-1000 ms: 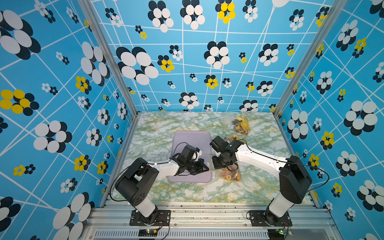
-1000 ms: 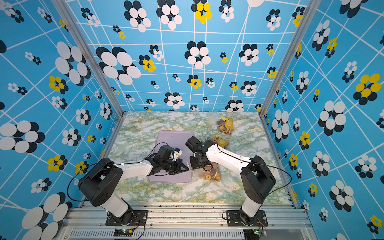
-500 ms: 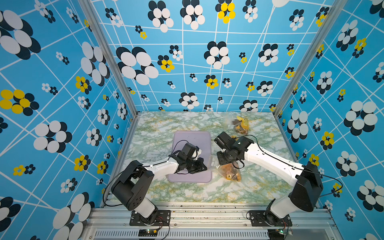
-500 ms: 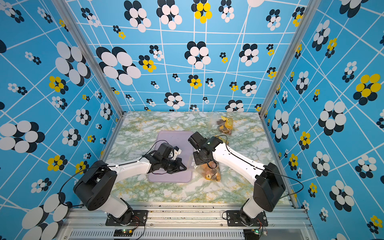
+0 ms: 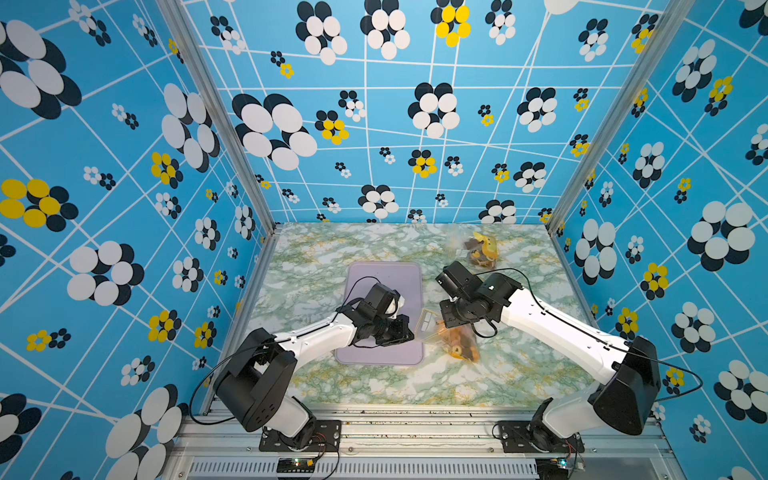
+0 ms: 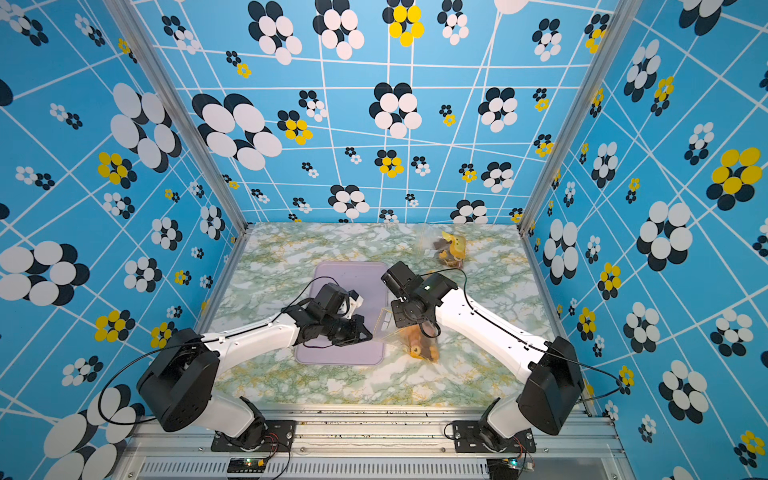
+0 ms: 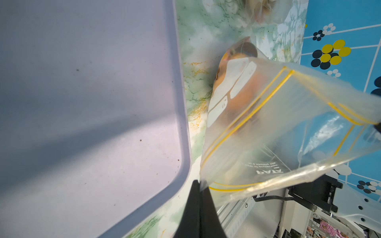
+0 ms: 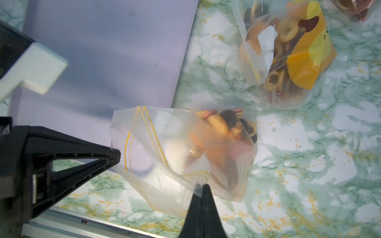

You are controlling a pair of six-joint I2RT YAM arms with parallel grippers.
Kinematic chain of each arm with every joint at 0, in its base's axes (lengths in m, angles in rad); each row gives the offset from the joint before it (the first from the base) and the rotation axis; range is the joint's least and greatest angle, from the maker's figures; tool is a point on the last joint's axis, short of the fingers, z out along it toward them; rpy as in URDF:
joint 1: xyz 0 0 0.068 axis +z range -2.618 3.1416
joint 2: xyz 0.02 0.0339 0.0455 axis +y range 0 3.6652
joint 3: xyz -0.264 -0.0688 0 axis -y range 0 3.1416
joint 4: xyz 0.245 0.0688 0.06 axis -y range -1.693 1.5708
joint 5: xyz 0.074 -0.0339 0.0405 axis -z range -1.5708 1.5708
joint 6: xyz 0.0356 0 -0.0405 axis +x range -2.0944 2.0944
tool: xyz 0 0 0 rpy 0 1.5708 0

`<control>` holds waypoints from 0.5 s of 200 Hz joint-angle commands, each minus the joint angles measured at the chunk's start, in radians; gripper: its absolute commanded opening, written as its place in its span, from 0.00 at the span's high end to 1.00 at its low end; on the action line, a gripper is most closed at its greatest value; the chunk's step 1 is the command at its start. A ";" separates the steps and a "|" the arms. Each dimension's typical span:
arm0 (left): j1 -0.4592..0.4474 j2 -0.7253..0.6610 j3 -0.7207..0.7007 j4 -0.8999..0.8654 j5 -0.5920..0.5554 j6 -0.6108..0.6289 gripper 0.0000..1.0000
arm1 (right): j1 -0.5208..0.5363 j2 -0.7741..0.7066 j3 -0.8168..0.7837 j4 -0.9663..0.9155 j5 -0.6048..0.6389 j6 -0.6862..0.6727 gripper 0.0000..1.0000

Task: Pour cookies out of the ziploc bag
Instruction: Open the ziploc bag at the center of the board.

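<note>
The green marbled table carried everything. Over it the right arm had raised its tool higher than a second earlier, its elbow swung farther from the lilac tray. The left arm had also raised its tool a little and drawn back very slightly over the tray's near end. Both arms came in from the front rail, forearms sloping toward the tray's near corner on the right arm's side. The right wrist was bent so that its tool pointed down, while the left tool pointed across toward the bag.

The tray lay flat, dotted with a few dark crumbs. Just beside that corner sat the clear bag. Its mouth, with yellow zip lines, stood pulled open and facing the tray, where a second earlier no open mouth showed between the tools. A second bag lay well beyond the tray's far corner.

The left tool was pinched tight on the mouth's rim nearest the tray, and the right tool was pinched tight on the opposite rim. The cookies, brown, orange and pink, were bunched in the bag's closed end on the table, near the tray, in much the same spot as before.
</note>
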 commanded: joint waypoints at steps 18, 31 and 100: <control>-0.008 -0.126 -0.009 -0.077 -0.093 0.046 0.71 | -0.004 -0.003 0.013 0.063 -0.120 0.021 1.00; -0.007 -0.195 -0.033 -0.050 -0.122 0.040 0.44 | -0.004 0.006 0.000 0.101 -0.183 0.031 1.00; -0.021 -0.321 -0.084 0.081 -0.104 0.027 0.01 | -0.035 -0.119 -0.082 0.134 -0.175 0.103 0.06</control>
